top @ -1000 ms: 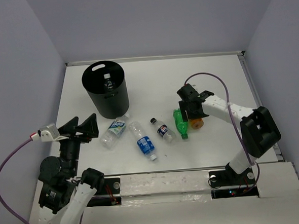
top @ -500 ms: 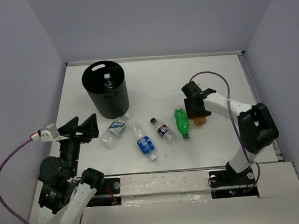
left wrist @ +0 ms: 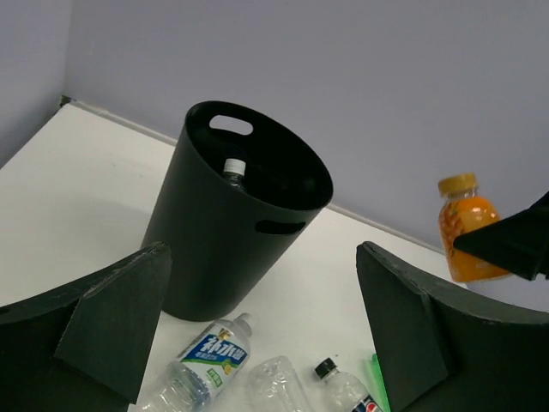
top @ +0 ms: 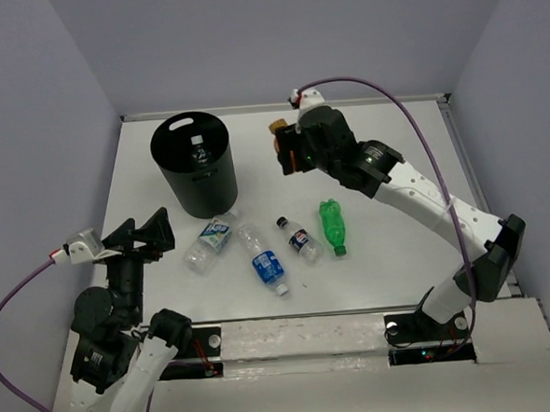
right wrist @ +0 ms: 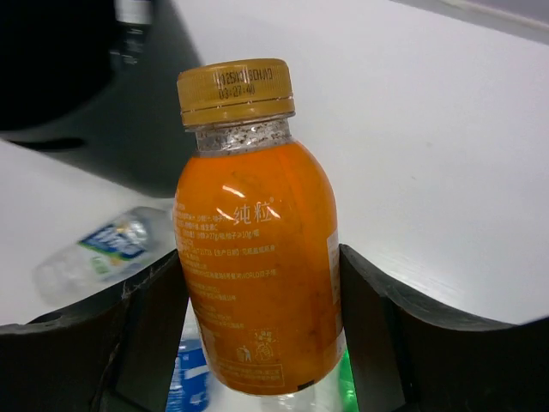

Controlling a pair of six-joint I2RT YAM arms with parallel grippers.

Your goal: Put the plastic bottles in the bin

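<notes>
My right gripper (top: 286, 149) is shut on the orange bottle (right wrist: 257, 249) and holds it in the air, right of the black bin (top: 195, 164); the bottle also shows in the left wrist view (left wrist: 466, 230). One bottle stands inside the bin (left wrist: 233, 168). On the table lie a clear bottle with a blue-green label (top: 211, 240), a clear bottle with a blue label (top: 263, 259), a dark-capped cola bottle (top: 299, 239) and a green bottle (top: 332, 225). My left gripper (top: 154, 237) is open and empty, left of the lying bottles.
The white table is walled by a raised rim at the back (top: 288, 106) and right (top: 474, 184). The bin stands at the back left. The lying bottles form a row across the table's middle front.
My right gripper has lifted the orange bottle off the table beside the green bottle and carried it up and left toward the bin. The left arm has hardly moved.
</notes>
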